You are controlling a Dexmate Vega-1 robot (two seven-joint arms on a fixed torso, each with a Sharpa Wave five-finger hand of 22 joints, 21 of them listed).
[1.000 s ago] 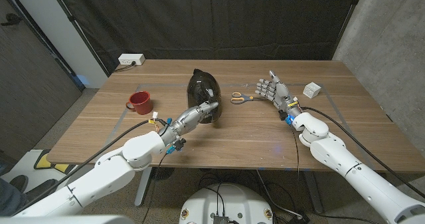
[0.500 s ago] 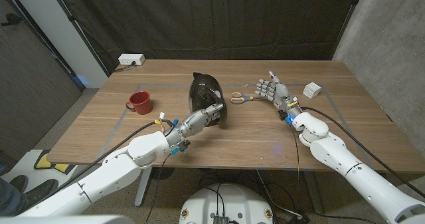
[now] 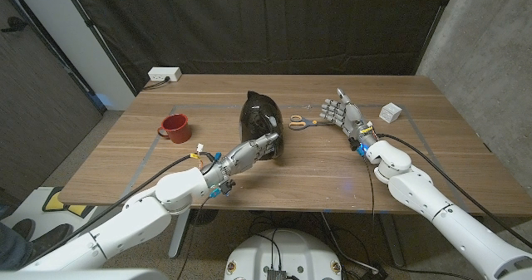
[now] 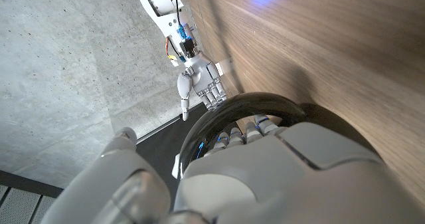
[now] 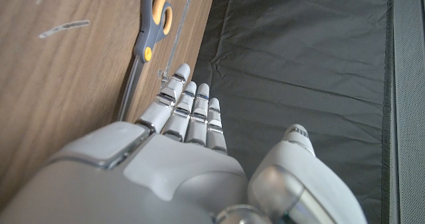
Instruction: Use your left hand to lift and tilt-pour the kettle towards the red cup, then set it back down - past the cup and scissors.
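Left hand [image 3: 260, 142] open at kettle [image 3: 261, 119] handle; could slip and clip scissors [image 3: 302, 122] just beside if it moves further.

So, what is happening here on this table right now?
The robot's left hand is open at the handle of a glossy black kettle in the middle of the wooden table. Whether the kettle is lifted or standing cannot be told. A red cup stands apart on the kettle's left, and orange-handled scissors lie on its right. The right hand waits beside the scissors with fingers apart, holding nothing. A small white cube sits further right.
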